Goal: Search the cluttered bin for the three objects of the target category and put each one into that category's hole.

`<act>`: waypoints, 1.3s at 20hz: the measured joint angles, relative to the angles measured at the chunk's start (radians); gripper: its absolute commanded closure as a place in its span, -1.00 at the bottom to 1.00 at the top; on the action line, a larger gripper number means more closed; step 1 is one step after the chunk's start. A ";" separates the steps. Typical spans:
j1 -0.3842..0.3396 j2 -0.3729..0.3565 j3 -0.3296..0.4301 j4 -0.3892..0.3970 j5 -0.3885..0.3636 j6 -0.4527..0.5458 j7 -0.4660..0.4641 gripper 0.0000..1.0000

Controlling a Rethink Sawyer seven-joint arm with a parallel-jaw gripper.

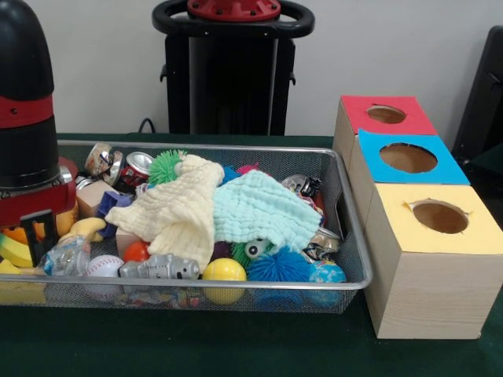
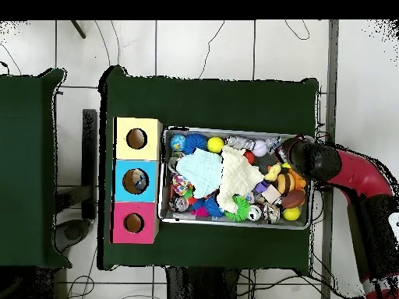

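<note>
The gripper point(image 1: 38, 236) stands low over one end of the bin point(image 1: 355, 236), among the toys at the front view's left edge; the jaws are shut, but whether together or clamped on a toy cannot be told, since the arm's body and the clutter hide them. Directly beside the jaws lie a yellow banana-shaped toy point(image 1: 85, 228) and a crumpled clear plastic bottle. Farther from the jaws, along the bin's long axis, a pale yellow cloth point(image 1: 177, 212) and a mint cloth point(image 1: 263, 212) cover the middle of the pile. Beyond the bin's opposite end stand three wooden boxes in a row set across that axis. The hole point(image 1: 386, 115) in the red top is the target; it lies well apart from the jaws, the whole bin between them. In the overhead view the arm point(image 2: 354, 175) reaches in over the bin's end rim, its wrist bent downward into the toys.
</note>
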 measured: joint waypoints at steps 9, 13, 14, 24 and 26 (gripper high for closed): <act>0.006 -0.035 0.001 0.013 0.001 0.011 0.000 1.00; 0.007 -0.084 0.011 0.048 0.006 0.011 0.000 1.00; 0.007 -0.093 0.012 0.055 0.008 0.011 0.000 1.00; 0.008 -0.253 0.021 0.168 0.042 0.011 0.000 1.00; 0.010 -0.273 0.021 0.182 0.041 0.011 0.000 1.00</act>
